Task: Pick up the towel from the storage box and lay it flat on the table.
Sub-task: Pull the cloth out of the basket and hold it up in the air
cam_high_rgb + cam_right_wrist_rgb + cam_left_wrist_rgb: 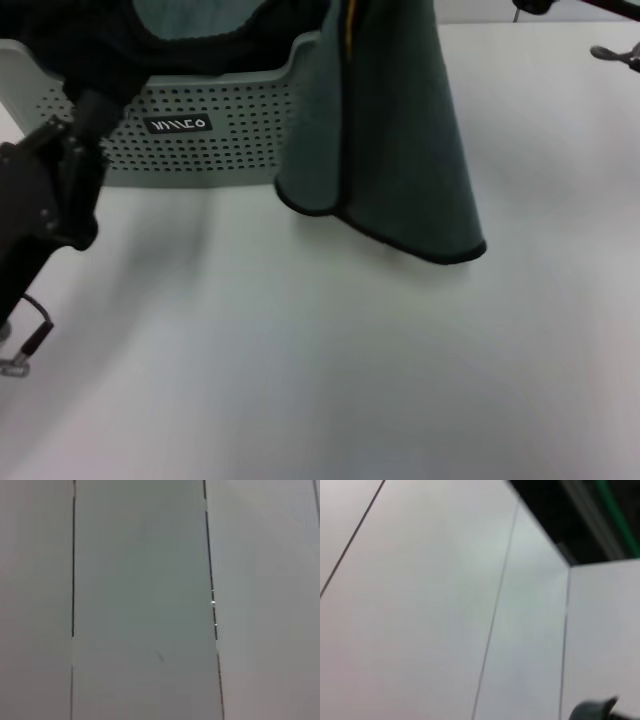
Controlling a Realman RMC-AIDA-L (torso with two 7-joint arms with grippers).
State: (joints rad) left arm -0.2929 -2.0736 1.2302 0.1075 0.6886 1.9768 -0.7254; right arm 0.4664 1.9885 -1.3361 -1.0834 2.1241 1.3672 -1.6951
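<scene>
The towel [390, 130] hangs in the head view from above the picture's top edge. Its dark teal face with black trim shows, and a thin yellow strip near the top. Its lower hem sits just above or on the table [330, 360], right of the storage box [215, 140]. What holds the towel is out of view, and my right gripper shows in no view. My left arm [50, 190] is at the left edge, in front of the box's left end. The wrist views show mostly pale panels.
A black cloth [90, 45] and a pale teal cloth [190, 15] lie in the box. A loose cable loop [30, 335] hangs under my left arm. Small dark parts [615, 52] show at the head view's top right.
</scene>
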